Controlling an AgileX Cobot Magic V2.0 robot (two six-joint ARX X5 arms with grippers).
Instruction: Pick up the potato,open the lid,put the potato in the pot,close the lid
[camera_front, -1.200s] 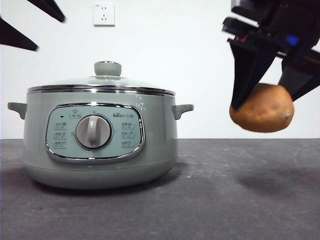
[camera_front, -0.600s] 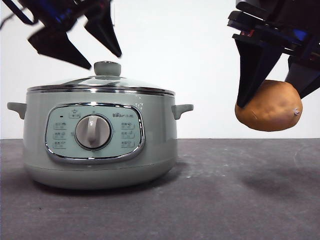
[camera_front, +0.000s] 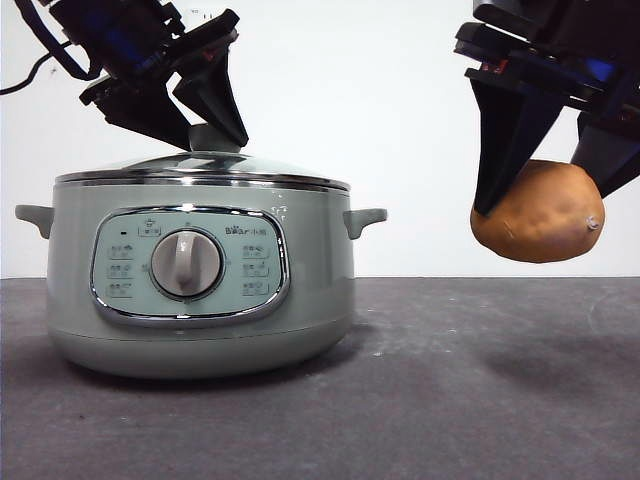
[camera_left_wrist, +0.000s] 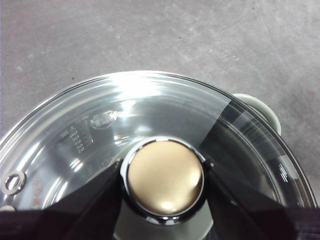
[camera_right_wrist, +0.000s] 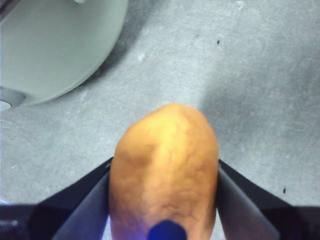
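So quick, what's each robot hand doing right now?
Left gripper: shut on the lid knob, one jaw on each side.
Right gripper: shut on the potato, held in the air.

a dark grey table (camera_front: 480, 400), its surface scuffed with pale marks, runs back to a plain white wall (camera_front: 380, 120). a white power socket (camera_front: 200, 18) sits high on that wall.

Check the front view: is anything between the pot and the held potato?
Nothing: between the pot and the potato in the right gripper, the front view shows only bare white wall and grey tabletop.
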